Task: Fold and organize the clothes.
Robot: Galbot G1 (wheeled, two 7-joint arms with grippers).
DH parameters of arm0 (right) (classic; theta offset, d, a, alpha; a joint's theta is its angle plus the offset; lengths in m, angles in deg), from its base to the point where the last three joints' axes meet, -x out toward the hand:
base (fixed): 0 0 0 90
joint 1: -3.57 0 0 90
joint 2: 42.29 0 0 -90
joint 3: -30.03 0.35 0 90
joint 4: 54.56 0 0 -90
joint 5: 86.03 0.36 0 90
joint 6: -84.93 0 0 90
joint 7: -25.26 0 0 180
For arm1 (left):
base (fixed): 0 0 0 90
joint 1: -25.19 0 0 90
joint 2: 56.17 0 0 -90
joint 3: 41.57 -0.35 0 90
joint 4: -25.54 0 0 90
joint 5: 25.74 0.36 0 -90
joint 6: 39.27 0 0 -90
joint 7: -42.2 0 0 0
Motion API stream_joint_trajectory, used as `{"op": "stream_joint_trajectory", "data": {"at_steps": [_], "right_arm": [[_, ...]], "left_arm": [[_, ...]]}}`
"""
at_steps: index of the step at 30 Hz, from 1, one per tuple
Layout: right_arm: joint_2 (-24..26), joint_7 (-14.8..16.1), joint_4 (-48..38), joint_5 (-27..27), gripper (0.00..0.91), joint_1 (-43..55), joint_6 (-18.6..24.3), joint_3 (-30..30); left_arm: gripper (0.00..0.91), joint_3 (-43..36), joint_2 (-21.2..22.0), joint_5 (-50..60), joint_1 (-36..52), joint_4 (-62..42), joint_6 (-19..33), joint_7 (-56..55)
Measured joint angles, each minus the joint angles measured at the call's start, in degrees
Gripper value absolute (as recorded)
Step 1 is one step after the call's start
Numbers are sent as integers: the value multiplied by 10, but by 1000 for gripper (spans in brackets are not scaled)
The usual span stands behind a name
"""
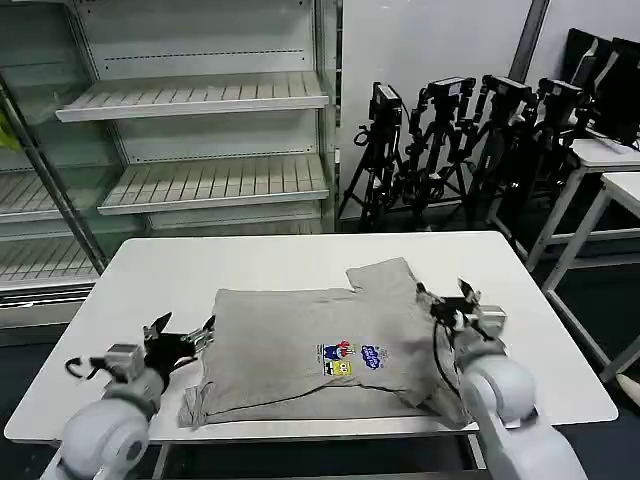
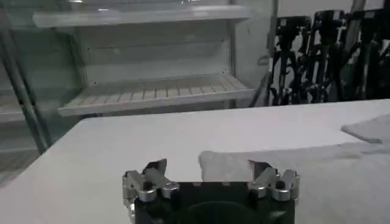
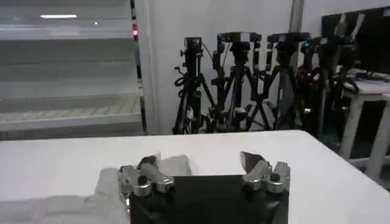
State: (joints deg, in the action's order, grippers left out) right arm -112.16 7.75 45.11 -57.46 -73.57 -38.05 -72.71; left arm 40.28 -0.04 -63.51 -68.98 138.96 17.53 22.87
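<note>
Tools, left [image 1: 185, 335] and right [image 1: 447, 296], gape empty; shirt [image 1: 320, 350] lies crosswise, collar rightward.

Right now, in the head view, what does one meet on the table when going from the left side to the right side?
Left tool, open, beside the shirt's left edge → light grey shirt lying flat → its multicoloured printed patch → right tool, open, at the shirt's right edge → bare white table.

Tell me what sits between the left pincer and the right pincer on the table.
In the head view, the grey shirt lies flat between the left pincer and the right pincer, printed patch facing up. Nothing else lies there.
</note>
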Motion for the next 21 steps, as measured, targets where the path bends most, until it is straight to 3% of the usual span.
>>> {"op": "stream_joint_trajectory", "data": {"at_steps": [17,18,19,21], "right_arm": [[-52,-4,-186,6,907,129,-3,-46],[-54,-5,-193,9,907,132,-3,-48],[-56,-6,-201,12,907,136,-3,-51],[-60,-9,-215,18,856,144,-4,-54]], "left_arm": [[907,-129,28,-25,183,-205,0,-6],[826,-133,29,-27,190,-213,0,-6],[403,-136,30,-29,196,-220,0,-6],[20,-143,32,-32,206,-234,1,-6]]}}
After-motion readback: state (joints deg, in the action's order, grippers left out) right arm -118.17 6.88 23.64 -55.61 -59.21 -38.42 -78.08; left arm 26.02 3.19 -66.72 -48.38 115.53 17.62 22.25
